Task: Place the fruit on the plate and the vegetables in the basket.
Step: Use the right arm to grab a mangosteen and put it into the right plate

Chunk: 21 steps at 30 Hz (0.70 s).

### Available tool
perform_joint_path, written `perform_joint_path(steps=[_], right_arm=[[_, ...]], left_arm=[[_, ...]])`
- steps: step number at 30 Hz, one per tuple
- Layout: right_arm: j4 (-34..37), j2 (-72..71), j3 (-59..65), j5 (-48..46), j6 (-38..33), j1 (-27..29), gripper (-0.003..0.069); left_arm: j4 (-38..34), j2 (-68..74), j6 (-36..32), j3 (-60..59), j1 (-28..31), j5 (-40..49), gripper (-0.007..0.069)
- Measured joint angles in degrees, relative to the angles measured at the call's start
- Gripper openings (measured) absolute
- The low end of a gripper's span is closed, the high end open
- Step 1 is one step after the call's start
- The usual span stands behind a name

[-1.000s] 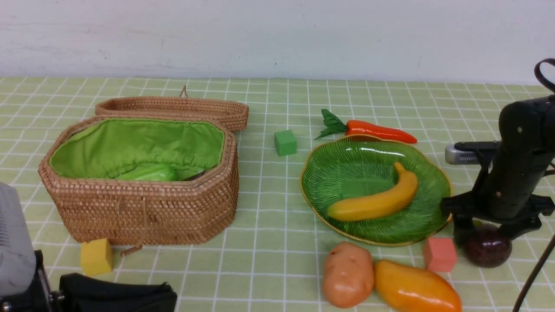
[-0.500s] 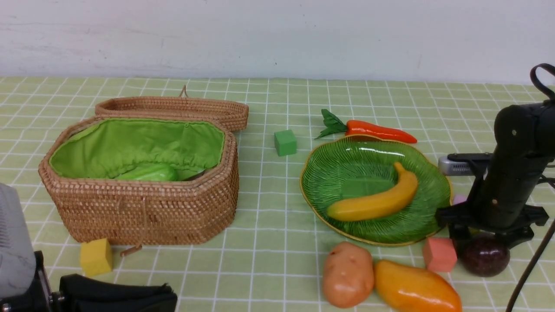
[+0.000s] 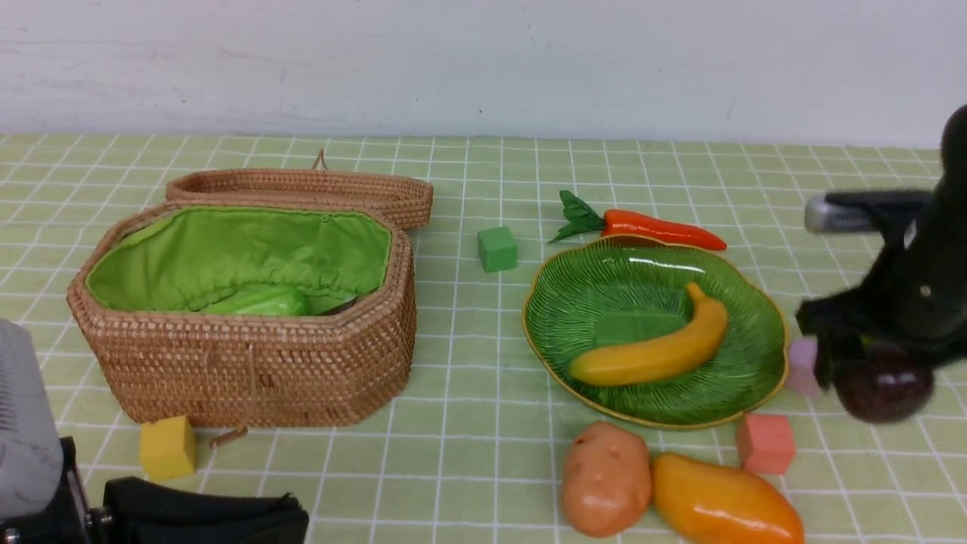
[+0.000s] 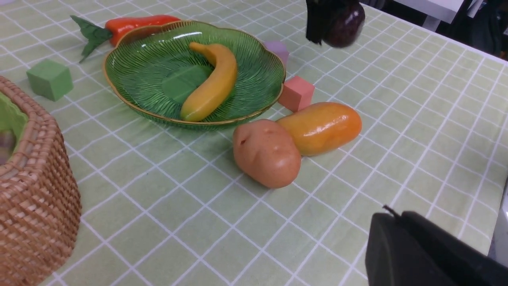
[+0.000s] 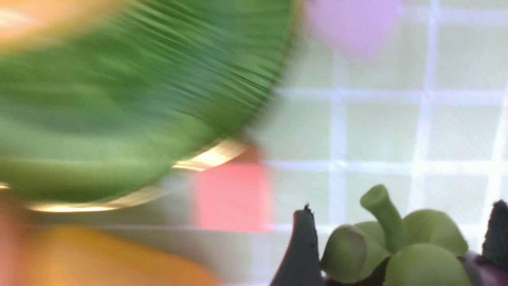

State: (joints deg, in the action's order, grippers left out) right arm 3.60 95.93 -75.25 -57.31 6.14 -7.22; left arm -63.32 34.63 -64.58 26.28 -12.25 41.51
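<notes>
This looks like a robotics lab bench rather than a home kitchen: a table (image 3: 468,453) covered in pale green checked fabric stands against a bare white wall (image 3: 483,60). The food is glossy imitation, such as the potato (image 3: 604,480) and the mango (image 3: 725,506). Plain coloured cubes (image 3: 497,248) lie scattered among it, and a black robot arm (image 3: 929,279) reaches over the table.

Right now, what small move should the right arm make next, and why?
Probably carry the mangosteen toward the robot's left, over the plate: the right pincer holds it clear of the table, just beside the plate's rim, and only the banana lies there.
</notes>
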Motion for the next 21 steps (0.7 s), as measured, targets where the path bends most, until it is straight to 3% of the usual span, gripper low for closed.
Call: perform_joint_path(steps=[5,9,21], right_arm=[[10.48,2.61,-4.89,10.38,-9.12,-5.29,0.0542],[15.09,9.08,-9.94,15.17,-11.54,-6.61,0.0542],[15.76,19.50,-14.20,18.72,-14.83,-6.56,0.0559]], left_arm=[[0.00,0.00,0.00,0.00,0.00,-2.70,0.0005],[0.00,0.00,0.00,0.53,0.00,-3.22,0.0005],[-0.25,0.00,-0.04,4.00,0.00,-3.61,0.0005]])
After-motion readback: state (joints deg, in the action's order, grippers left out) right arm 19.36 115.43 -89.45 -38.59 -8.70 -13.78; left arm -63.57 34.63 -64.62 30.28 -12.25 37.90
